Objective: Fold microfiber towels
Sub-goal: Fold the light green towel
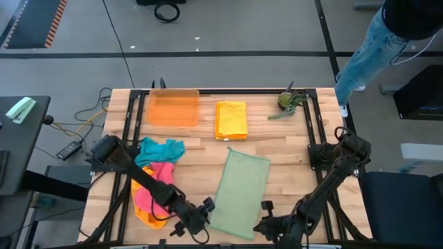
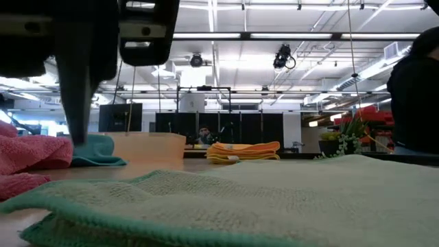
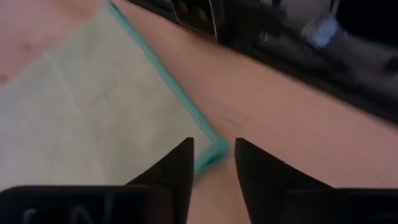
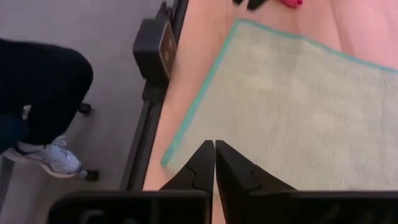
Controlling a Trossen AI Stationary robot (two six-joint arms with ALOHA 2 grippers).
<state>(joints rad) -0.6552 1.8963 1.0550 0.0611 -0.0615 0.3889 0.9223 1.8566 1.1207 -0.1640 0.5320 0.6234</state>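
Note:
A sage green towel [image 1: 239, 190] with a teal hem lies flat on the table's near middle, unfolded. My left gripper [image 3: 213, 163] stands open at the towel's near left corner [image 3: 214, 149], which lies on the wood between its fingertips. My right gripper [image 4: 214, 149] is shut over the towel's right edge, close to the near right corner [image 4: 168, 160]. A folded yellow towel [image 1: 230, 119] lies at the far middle. Teal [image 1: 160, 149], pink [image 1: 158, 181] and orange [image 1: 144, 213] towels lie heaped at the left. My left gripper has a finger [image 3: 177, 168] standing on either side of the green towel's corner, and I cannot tell whether it touches the cloth. My right gripper points slanting down over the towel's right edge [image 4: 249, 143]; the tips are clear of the cloth.
A translucent orange tray [image 1: 173, 107] stands at the far left and a small plant [image 1: 289, 102] at the far right. Black frame rails [image 4: 152, 62] run along the table's edges. A person's legs [image 1: 367, 48] show beyond the far right corner.

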